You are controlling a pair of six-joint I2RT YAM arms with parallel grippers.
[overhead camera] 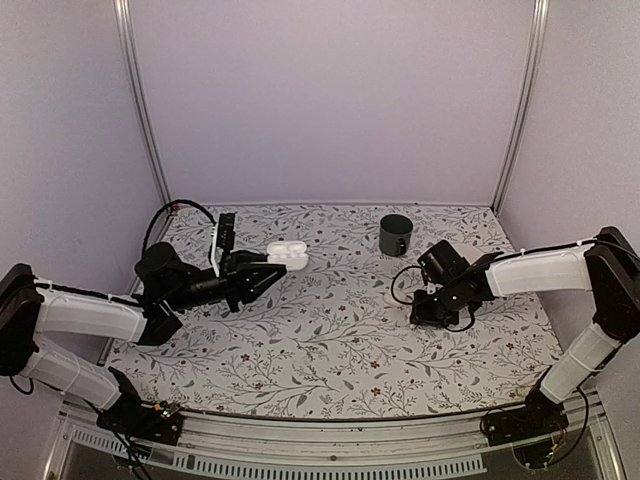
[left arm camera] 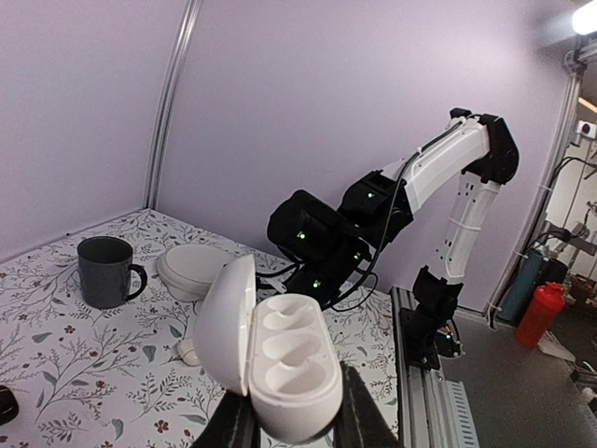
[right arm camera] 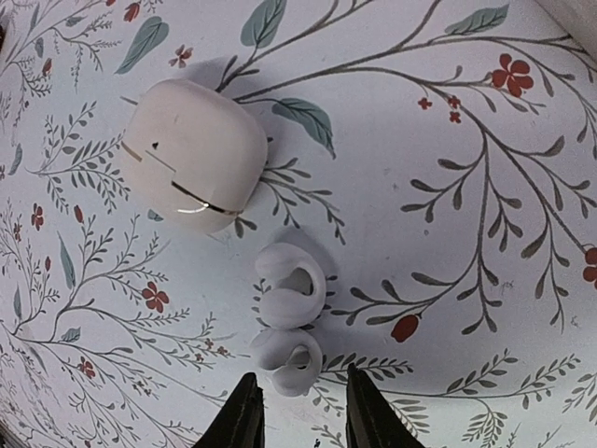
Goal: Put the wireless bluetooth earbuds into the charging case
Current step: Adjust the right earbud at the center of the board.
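Observation:
My left gripper (overhead camera: 262, 275) is shut on the open white charging case (overhead camera: 287, 252) and holds it above the table. In the left wrist view the case (left arm camera: 284, 359) sits between my fingers (left arm camera: 291, 418), lid swung to the left, both wells empty. Two white earbuds (right arm camera: 290, 285) (right arm camera: 287, 359) lie touching on the floral cloth. My right gripper (right arm camera: 298, 411) is open just above them, a fingertip on each side of the nearer earbud. In the top view the right gripper (overhead camera: 422, 312) hides the earbuds. No earbud shows in the left wrist view.
A dark mug (overhead camera: 394, 233) stands at the back, also in the left wrist view (left arm camera: 105, 271). A closed white rounded pod (right arm camera: 194, 157) lies beside the earbuds, also in the top view (overhead camera: 392, 297). The right arm (left arm camera: 326, 233) reaches over the table's right side.

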